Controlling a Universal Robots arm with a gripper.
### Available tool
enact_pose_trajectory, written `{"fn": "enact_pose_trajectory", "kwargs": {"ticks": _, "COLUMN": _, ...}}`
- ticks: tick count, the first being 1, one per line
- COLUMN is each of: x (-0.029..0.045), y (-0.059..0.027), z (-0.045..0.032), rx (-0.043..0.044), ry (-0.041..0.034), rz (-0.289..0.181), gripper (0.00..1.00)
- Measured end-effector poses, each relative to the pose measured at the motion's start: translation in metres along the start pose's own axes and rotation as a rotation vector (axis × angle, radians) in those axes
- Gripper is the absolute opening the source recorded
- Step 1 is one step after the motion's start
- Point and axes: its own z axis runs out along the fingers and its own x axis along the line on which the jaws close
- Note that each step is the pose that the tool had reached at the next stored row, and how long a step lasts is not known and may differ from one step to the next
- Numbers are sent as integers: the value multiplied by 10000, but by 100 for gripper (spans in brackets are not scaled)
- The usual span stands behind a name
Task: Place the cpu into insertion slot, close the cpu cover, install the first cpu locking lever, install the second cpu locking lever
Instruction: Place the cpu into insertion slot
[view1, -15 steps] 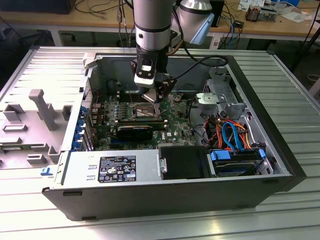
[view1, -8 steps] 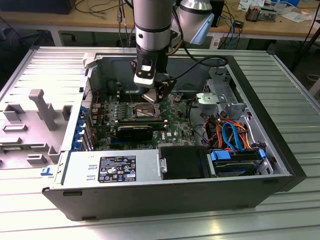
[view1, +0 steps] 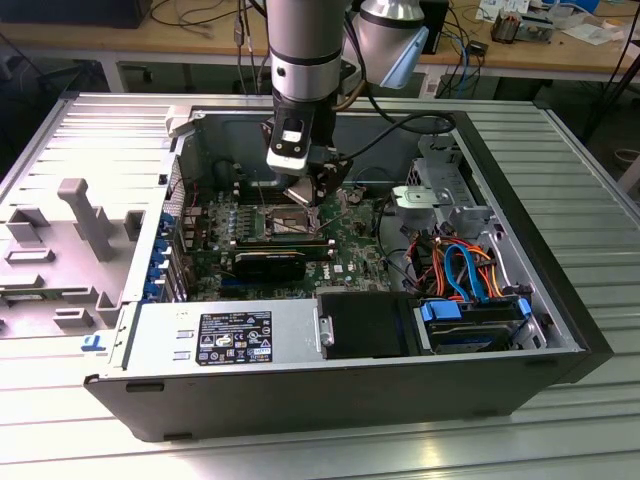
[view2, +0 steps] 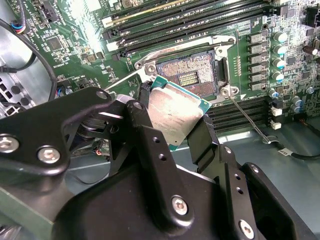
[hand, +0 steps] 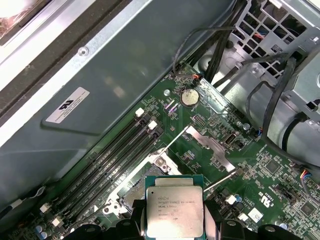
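Currently end effector (view1: 312, 192) clenched on the cpu (hand: 174, 210) by its edges, held above the motherboard (view2: 280, 65); insertion slot (view2: 192, 75) uncovered, about 7 o'clock of end effector in exterior view.

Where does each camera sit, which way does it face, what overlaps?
Exterior view: off the arm, looking down into the open computer case; the arm reaches in.
Second wrist view: on the arm, looking past the gripper at the insertion slot.
First wrist view: on the arm, facing the motherboard past the gripper.
Shared: both wrist views show the gripped cpu.
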Motion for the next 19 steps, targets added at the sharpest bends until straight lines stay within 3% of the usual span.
{"fn": "enact_pose_trajectory", "kwargs": {"ticks": 19, "x": 0, "y": 0, "z": 4, "rx": -4, "ry": -16, "rz": 210, "gripper": 55}}
